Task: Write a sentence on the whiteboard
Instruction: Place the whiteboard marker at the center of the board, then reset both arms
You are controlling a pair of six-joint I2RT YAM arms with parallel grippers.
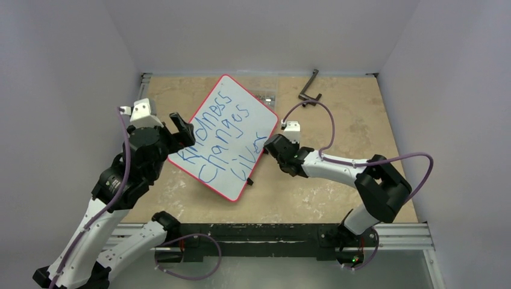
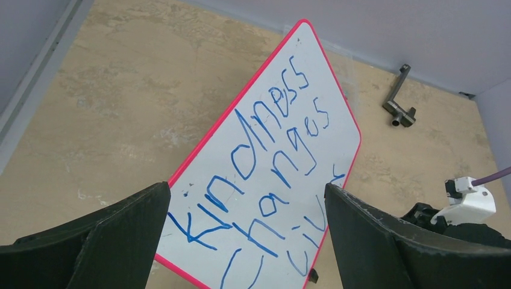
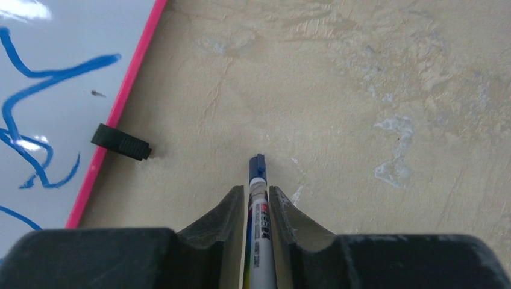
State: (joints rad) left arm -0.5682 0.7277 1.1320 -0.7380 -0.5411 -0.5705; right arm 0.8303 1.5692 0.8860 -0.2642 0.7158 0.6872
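Note:
The whiteboard (image 1: 232, 138) with a red rim lies flat on the table at an angle, also in the left wrist view (image 2: 265, 174). The words (image 1: 229, 135) "Kindness changes" and a less clear last word fill it in blue marker lines, also seen in the left wrist view (image 2: 271, 162). My left gripper (image 1: 181, 129) is open and empty, hovering over the board's left edge. My right gripper (image 3: 258, 191) is shut on a blue-tipped marker (image 3: 258, 180), just off the board's right edge (image 1: 271, 147), tip over bare table.
A black clip (image 3: 120, 142) sits on the board's red rim near the marker tip. A dark metal crank-like arm (image 1: 310, 87) lies at the back right. A clear plastic box (image 1: 265, 96) sits behind the board. Grey walls enclose the table.

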